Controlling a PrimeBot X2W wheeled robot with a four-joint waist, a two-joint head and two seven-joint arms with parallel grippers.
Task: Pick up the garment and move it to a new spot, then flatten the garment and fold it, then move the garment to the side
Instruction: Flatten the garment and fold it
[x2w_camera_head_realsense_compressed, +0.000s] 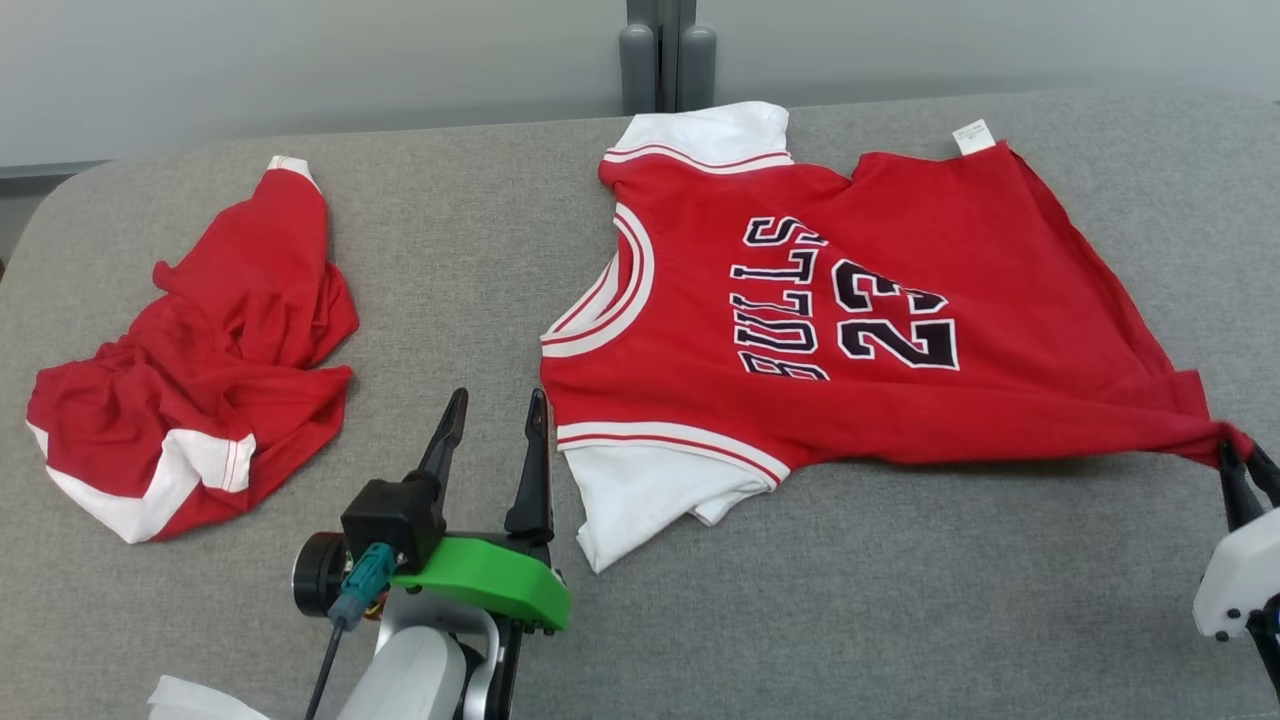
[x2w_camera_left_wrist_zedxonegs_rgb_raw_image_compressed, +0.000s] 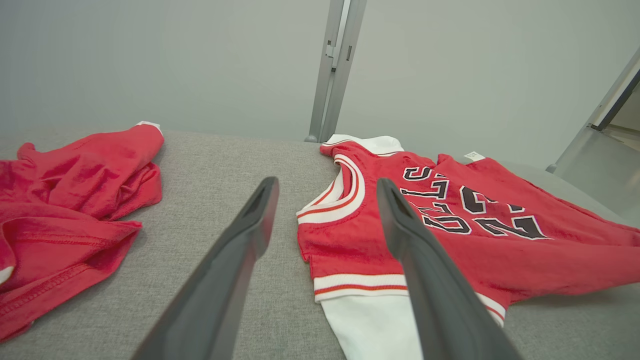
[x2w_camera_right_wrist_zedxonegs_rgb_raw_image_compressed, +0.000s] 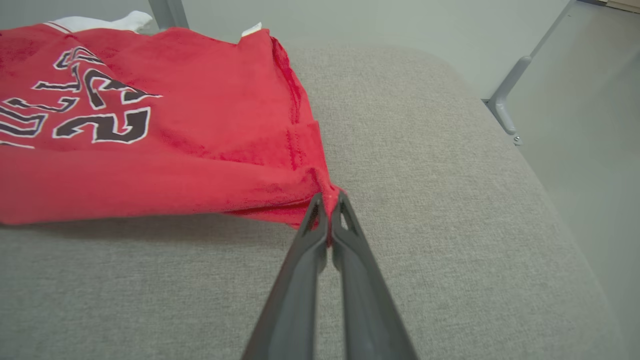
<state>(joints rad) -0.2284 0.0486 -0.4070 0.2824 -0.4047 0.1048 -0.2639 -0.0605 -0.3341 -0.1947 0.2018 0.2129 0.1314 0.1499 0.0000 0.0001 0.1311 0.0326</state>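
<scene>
Item 1, jersey (x2w_camera_head_realsense_compressed: 900, 320): red with white sleeves and trim, lettered BULLS 23 in black. It lies spread front-up across the middle and right of the grey padded table (x2w_camera_head_realsense_compressed: 450, 250), neck to the left and hem to the right. A small white label (x2w_camera_head_realsense_compressed: 972, 137) shows at its far right corner.

Item 2, my right gripper (x2w_camera_head_realsense_compressed: 1245, 460): at the near right, fingers pinched together on the jersey's near hem corner. The cloth there is drawn to a point and lifted a little off the padding.

Item 3, my left gripper (x2w_camera_head_realsense_compressed: 499, 398): fingers spread wide and holding nothing, just left of the jersey's near white sleeve (x2w_camera_head_realsense_compressed: 640, 490). I cannot tell whether the right-hand finger touches the cloth.

Item 4, second red garment (x2w_camera_head_realsense_compressed: 200, 370): crumpled, with white edging, at the left of the table, well apart from the jersey.

Item 5, grey upright post (x2w_camera_head_realsense_compressed: 665, 55): behind the far edge, centre.
</scene>
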